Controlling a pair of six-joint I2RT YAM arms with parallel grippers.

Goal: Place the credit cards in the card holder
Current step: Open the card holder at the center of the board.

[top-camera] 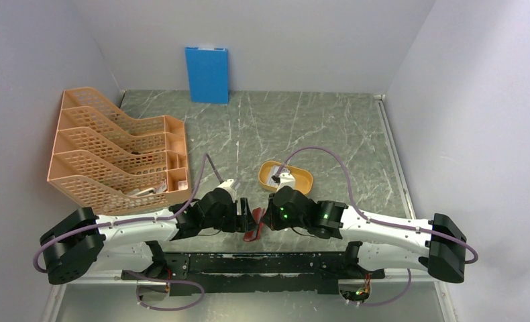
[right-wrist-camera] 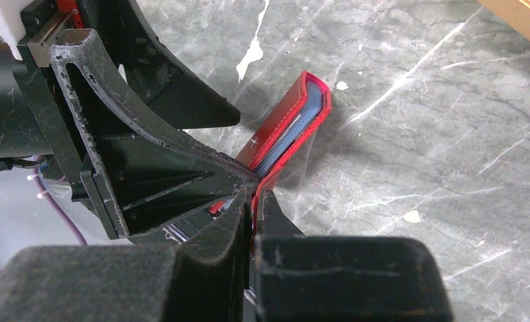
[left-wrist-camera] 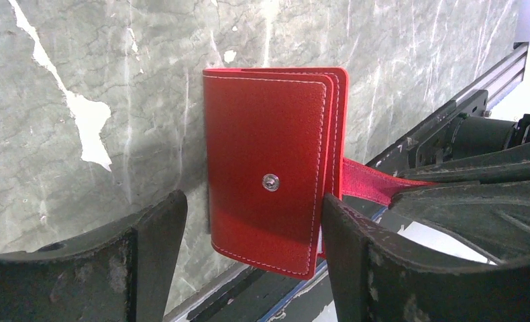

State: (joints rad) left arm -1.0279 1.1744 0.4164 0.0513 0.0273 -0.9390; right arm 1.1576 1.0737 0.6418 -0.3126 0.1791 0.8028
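The dark-red card holder (left-wrist-camera: 269, 168) hangs folded above the table's front edge, between both arms (top-camera: 254, 228). My right gripper (right-wrist-camera: 254, 194) is shut on the holder's red flap (right-wrist-camera: 257, 188). Pale blue edges of plastic sleeves (right-wrist-camera: 294, 131) show inside the folded holder (right-wrist-camera: 312, 90). My left gripper (left-wrist-camera: 254, 201) is open, one finger either side of the holder's lower half. Its left finger (left-wrist-camera: 162, 228) stands clear of the leather and its right finger (left-wrist-camera: 346, 235) is right at the stitched edge. From above, the left gripper (top-camera: 244, 216) and right gripper (top-camera: 266, 216) meet tip to tip.
A yellow-orange oval tray (top-camera: 302, 176) with something small and white in it sits just behind the right wrist. An orange mesh file rack (top-camera: 115, 151) fills the left side. A blue board (top-camera: 207, 74) leans on the back wall. The black rail (top-camera: 249, 261) runs below the grippers.
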